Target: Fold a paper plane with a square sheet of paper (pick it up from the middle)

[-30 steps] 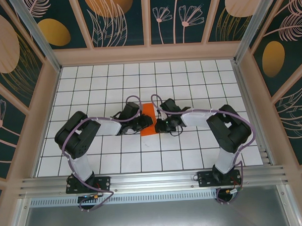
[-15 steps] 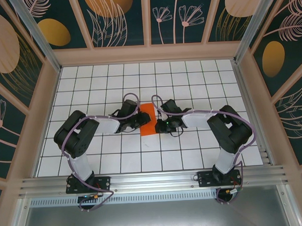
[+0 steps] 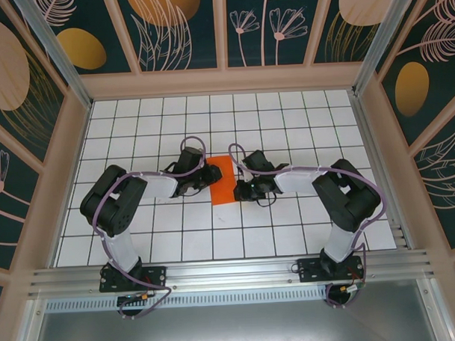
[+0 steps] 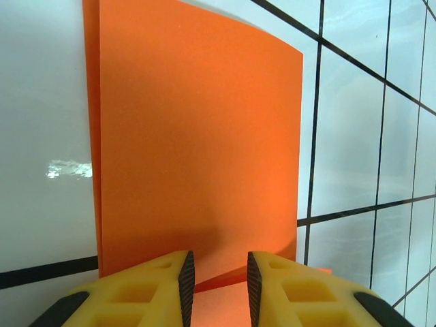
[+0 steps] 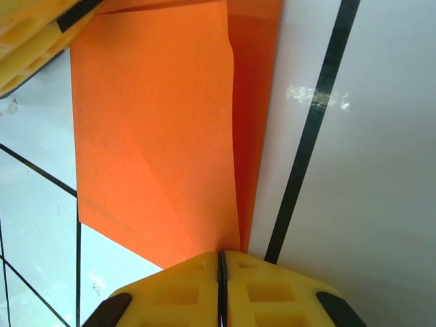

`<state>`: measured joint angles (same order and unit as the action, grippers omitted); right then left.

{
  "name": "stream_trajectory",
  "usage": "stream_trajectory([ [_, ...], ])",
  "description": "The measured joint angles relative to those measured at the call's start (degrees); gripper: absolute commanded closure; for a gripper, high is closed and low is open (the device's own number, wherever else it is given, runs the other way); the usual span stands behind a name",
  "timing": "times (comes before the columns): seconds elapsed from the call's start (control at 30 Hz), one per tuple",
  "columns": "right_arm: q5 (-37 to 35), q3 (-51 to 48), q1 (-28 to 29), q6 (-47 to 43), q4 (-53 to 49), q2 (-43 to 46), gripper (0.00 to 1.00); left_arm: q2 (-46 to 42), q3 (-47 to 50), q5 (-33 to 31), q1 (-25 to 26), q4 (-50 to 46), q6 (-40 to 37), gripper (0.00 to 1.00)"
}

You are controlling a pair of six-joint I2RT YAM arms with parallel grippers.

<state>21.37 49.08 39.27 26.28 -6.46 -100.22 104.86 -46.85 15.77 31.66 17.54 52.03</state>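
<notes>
The square sheet of paper [image 3: 223,182] is bright orange and lies folded in half at the table's middle. In the left wrist view its top layer [image 4: 204,136] lies flat, slightly lifted off the lower layer at the near edge. My left gripper [image 3: 210,178] sits at the paper's left edge; its jaws [image 4: 220,272] stand apart over the paper with nothing pinched between them. My right gripper [image 3: 239,189] is at the paper's right edge. Its jaws [image 5: 221,257] are shut, and the raised edge of the paper [image 5: 157,122] runs into the seam between them.
The white gridded table [image 3: 285,116] has wooden walls on three sides. One yellow finger of the left gripper [image 5: 30,37] shows at the upper left of the right wrist view. An aluminium rail [image 3: 231,271] runs along the near edge by the arm bases.
My left gripper has drawn back left and farther off the paper, its jaws parting a little. The right gripper has stayed shut at the right edge.
</notes>
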Motion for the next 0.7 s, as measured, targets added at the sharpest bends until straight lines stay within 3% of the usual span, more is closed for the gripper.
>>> stream_trajectory([
  [0.3, 0.8, -0.6, -0.3, 0.8, 1.0, 0.0, 0.89, -1.8, 0.5, -5.8, -2.9, -1.2, -3.7, 0.70],
  [0.47, 1.2, -0.7, -0.5, 1.0, 1.1, 0.0, 0.89, -10.6, 2.1, -9.9, -3.6, -3.3, -5.4, 0.71],
  [0.6, 1.3, -0.7, -0.6, 1.1, 1.1, 0.1, 0.93, -18.7, 4.6, -8.9, -3.6, -1.1, -5.0, 0.71],
  [0.7, 1.5, -0.7, -0.7, 1.2, 1.1, 0.1, 0.96, -20.2, 7.7, -6.0, -3.5, 1.8, -3.3, 0.73],
])
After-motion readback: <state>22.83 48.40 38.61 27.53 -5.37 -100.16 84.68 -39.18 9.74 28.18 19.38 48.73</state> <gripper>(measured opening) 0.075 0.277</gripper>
